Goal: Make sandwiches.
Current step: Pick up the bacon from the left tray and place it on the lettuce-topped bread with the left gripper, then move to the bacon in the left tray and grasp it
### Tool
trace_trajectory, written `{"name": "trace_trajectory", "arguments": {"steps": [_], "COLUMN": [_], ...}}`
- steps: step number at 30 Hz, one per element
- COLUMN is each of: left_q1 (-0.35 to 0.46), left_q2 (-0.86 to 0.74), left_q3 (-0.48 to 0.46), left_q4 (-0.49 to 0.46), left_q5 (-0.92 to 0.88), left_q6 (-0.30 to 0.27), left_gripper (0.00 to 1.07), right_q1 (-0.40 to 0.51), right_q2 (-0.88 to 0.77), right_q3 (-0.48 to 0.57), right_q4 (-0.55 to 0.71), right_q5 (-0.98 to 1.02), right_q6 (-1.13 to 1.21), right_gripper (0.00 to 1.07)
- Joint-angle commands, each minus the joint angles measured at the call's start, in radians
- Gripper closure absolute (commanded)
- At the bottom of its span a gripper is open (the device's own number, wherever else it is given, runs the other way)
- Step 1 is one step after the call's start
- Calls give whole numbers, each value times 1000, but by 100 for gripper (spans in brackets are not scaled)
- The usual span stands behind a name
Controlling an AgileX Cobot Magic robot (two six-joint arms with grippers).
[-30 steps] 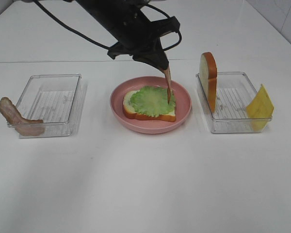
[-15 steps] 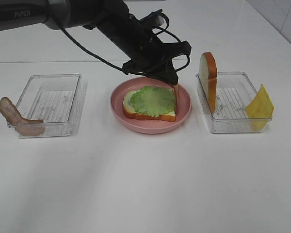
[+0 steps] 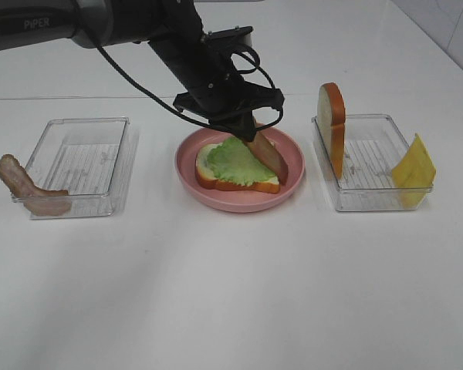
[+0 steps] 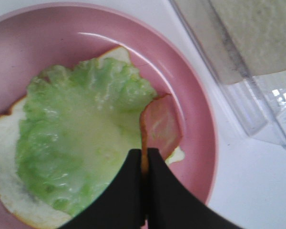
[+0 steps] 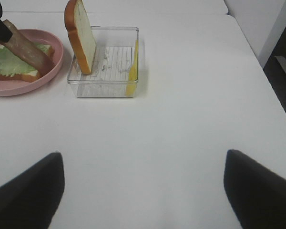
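Whereas the bacon (image 3: 266, 156) hung almost upright a second ago, it now slants, its lower end resting at the edge of the lettuce (image 3: 235, 160) inside the plate (image 3: 295, 166) — so the laying-down looks under way. The left end effector (image 3: 249, 136) is clenched on the strip's upper end; the strip runs down and away from its tips, with the bread (image 3: 207, 176) just beneath. Letting go seems the next step. The right end effector (image 5: 143, 191) stands released, well apart from the plate.
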Motion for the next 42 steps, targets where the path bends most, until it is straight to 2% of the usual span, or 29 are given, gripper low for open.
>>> {"name": "trace_trajectory", "arguments": {"steps": [1, 7, 10, 15, 19, 20, 21, 22, 23, 24, 26, 27, 28, 29, 30, 31, 33, 34, 38, 39, 41, 42], "left_q1": [3, 3, 3, 3, 3, 3, 3, 3, 3, 3, 3, 3, 3, 3, 3, 3, 3, 3, 3, 3, 4, 7], "left_q2": [-4, -4, -4, -4, -4, -4, -5, -5, -7, -7, -23, -23, -30, -30, -42, -50, -52, -53, -53, -54, -61, -87], "left_q3": [-8, -8, -8, -8, -8, -8, -8, -8, -8, -8, -9, -9, -9, -9, -17, -37, -52, -93, -155, -188, -191, -190], "left_q4": [98, 143, 169, 176, 176, 175, 175, 175, 175, 175, 186, 186, 188, 188, 190, 207, 226, 266, 313, 357, 372, 377], "left_q5": [28, 45, 45, 43, 42, 42, 43, 43, 44, 44, 44, 44, 47, 47, 70, 119, 150, 223, 350, 427, 424, 425], "left_q6": [-32, -32, -55, -82, -82, -82, -82, -82, -82, -82, -82, -82, -82, -82, -90, -119, -132, -145, -145, -148, -158, -183], "left_gripper": [107, 107, 107, 107, 106, 98, 85, 85, 75, 75, 33, 33, 25, 25, 8, 4, 4, 4, 4, 4, 4, 4], "right_q1": [-1, -1, -1, -1, -1, -1, -1, -1, -1, -1, -1, -1, -1, -1, -1, -1, -1, -1, -1, -1, -1, -1], "right_q2": [-16, -16, -16, -16, -16, -16, -16, -16, -16, -16, -16, -16, -16, -16, -16, -16, -16, -16, -16, -16, -16, -16], "right_q3": [3, 3, 3, 3, 3, 3, 3, 3, 3, 3, 3, 3, 3, 3, 3, 3, 3, 3, 3, 3, 3, 3], "right_q4": [0, 0, 0, 0, 0, 0, 0, 0, 0, 0, 0, 0, 0, 0, 0, 0, 0, 0, 0, 0, 0, 0], "right_q5": [-5, -5, -5, -5, -5, -5, -5, -5, -5, -5, -5, -5, -5, -5, -5, -5, -5, -5, -5, -5, -5, -5], "right_q6": [8, 8, 8, 8, 8, 8, 8, 8, 8, 8, 8, 8, 8, 8, 8, 8, 8, 8, 8, 8, 8, 8], "right_gripper": [25, 25, 25, 25, 25, 25, 25, 25, 25, 25, 25, 25, 25, 25, 25, 25, 25, 25, 25, 25, 25, 25]}}
